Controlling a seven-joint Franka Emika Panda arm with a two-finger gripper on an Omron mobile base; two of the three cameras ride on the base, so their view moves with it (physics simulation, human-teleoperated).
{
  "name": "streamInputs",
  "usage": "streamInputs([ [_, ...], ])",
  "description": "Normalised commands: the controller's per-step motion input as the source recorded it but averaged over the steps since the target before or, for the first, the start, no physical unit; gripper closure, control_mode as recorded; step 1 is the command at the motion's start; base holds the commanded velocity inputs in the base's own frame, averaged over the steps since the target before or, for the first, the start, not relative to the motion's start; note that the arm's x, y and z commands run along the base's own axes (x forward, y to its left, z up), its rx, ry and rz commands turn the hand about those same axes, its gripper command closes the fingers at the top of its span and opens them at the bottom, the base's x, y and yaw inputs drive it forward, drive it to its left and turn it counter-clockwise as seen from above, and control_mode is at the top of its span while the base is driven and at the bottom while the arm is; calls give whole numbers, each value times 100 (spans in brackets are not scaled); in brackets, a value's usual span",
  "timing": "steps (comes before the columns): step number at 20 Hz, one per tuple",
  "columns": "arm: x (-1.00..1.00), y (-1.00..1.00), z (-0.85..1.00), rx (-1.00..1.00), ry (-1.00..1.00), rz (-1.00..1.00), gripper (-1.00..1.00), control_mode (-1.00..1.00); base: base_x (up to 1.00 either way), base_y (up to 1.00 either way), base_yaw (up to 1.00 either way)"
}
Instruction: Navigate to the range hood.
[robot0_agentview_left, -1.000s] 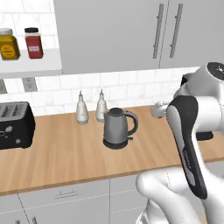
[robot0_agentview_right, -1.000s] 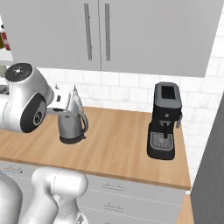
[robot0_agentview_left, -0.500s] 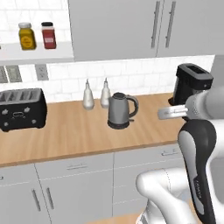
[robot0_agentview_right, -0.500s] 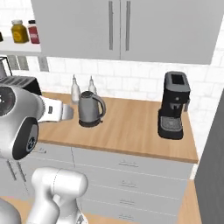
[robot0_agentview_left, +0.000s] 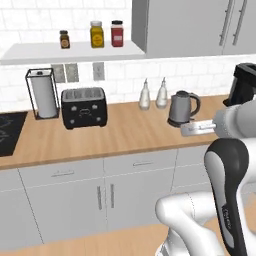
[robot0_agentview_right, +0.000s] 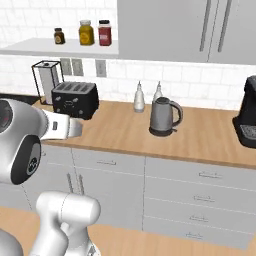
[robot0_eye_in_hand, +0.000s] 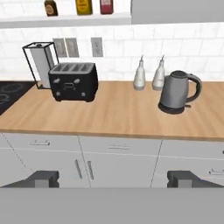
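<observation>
A kitchen tabletop (robot0_agentview_left: 125, 135) is seen from the mobile base, with the cooktop (robot0_agentview_left: 9, 132) caught at the far left edge of the left base view. The range hood is not yet visible; it is judged to hang above that cooktop, beyond the left of frame. A paper-towel holder (robot0_agentview_left: 44, 94), a toaster (robot0_agentview_left: 83, 107), two bottles (robot0_agentview_left: 153, 94), a kettle (robot0_agentview_left: 181, 108) and a coffee machine (robot0_agentview_right: 247, 112) are lined up along the wall, and three jars (robot0_agentview_left: 96, 34) are kept on the shelf (robot0_agentview_left: 60, 51) above.

The gripper (robot0_eye_in_hand: 113, 178) is held out in front of the cabinet fronts, its fingertips (robot0_eye_in_hand: 43, 178) set wide apart with nothing between them.

The drive is judged unfinished, with more leftward travel needed. Risk is posed by the extended arm: if the base is driven too close to the cabinets, the gripper could be knocked against the tabletop edge or the drawer fronts. A stop short of the cooktop could also be made, leaving the hood out of view.
</observation>
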Motion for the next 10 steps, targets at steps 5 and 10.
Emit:
streamInputs([
  [5,0,0,0,0,0,0,-100,100,0,100,0],
  [10,0,0,0,0,0,0,-100,100,0,100,0],
])
